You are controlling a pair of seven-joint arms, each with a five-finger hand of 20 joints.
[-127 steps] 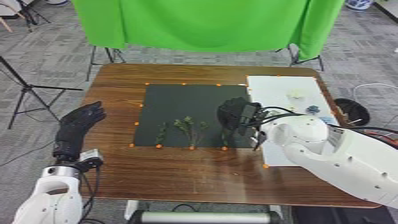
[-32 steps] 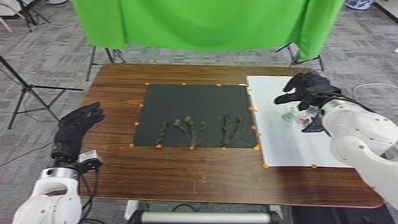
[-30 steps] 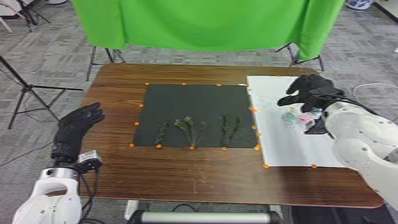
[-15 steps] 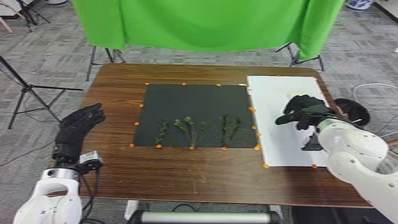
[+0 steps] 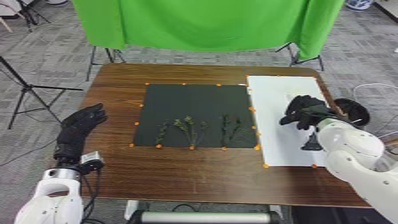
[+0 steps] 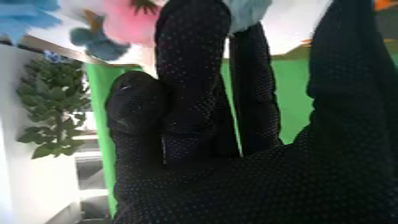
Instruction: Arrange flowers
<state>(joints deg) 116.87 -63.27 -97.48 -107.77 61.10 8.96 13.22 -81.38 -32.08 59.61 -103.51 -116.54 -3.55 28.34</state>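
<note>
My right hand (image 5: 305,111) is over the middle of the white sheet (image 5: 280,150), its fingers loosely extended, covering what lies beneath. In the right wrist view, the fingers of my right hand (image 6: 191,100) point toward a pink flower (image 6: 130,22), a grey-blue flower (image 6: 99,45), a bright blue flower (image 6: 22,21) and a pale teal flower (image 6: 247,12). Whether they touch any is unclear. Green stems lie on the dark mat (image 5: 191,100): a single sprig (image 5: 162,134), a branching one (image 5: 189,131) and slim ones (image 5: 232,128). My left hand (image 5: 83,120) is open beyond the mat's left side.
Orange markers edge the mat and sheet on the brown table (image 5: 178,175). A black bin (image 5: 354,111) stands off the table's right side. Behind the table hangs a green cloth (image 5: 209,25). The right wrist view also includes a leafy plant (image 6: 58,107) in the background.
My right hand has gone from the mat's right part to the sheet's far part, then back nearer, covering flowers visible one second ago. Slim stems formerly behind it are now uncovered. The left hand has barely moved.
</note>
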